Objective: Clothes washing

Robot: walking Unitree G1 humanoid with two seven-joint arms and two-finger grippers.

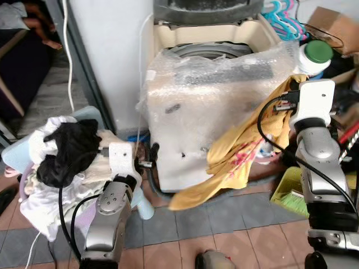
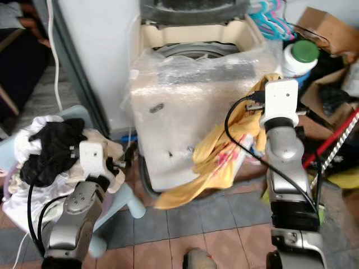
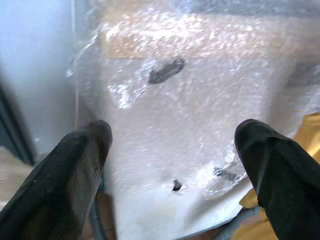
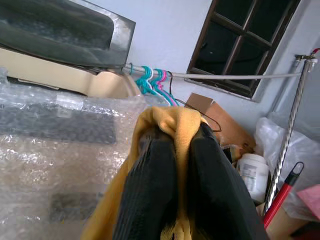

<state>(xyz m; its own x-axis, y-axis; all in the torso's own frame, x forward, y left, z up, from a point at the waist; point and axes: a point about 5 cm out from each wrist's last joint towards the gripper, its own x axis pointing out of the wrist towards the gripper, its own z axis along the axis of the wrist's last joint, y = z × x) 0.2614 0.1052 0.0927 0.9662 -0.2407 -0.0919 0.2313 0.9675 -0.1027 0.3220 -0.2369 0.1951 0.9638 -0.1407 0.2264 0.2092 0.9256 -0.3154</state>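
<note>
A top-loading washing machine [image 1: 207,112] wrapped in bubble wrap stands ahead with its lid up. My right gripper [image 4: 182,145] is shut on a yellow garment [image 1: 235,162], held at the machine's front right corner; the cloth hangs down above the floor. My left gripper [image 3: 172,131] is open and empty, low at the machine's front left, its fingers [image 3: 75,165] pointing at the wrapped front panel. Just left of it, a pile of pale clothes [image 1: 45,185] topped by a black garment [image 1: 70,151] rests on a light blue chair [image 1: 84,115].
Teal and pink hangers [image 1: 283,17], a white jar with a green lid [image 1: 314,56] and a cardboard box [image 1: 334,25] crowd the right. A green basket [image 1: 291,190] and a red-handled pole [image 2: 336,140] stand by my right arm. A person's arm [image 1: 33,19] shows at the top left.
</note>
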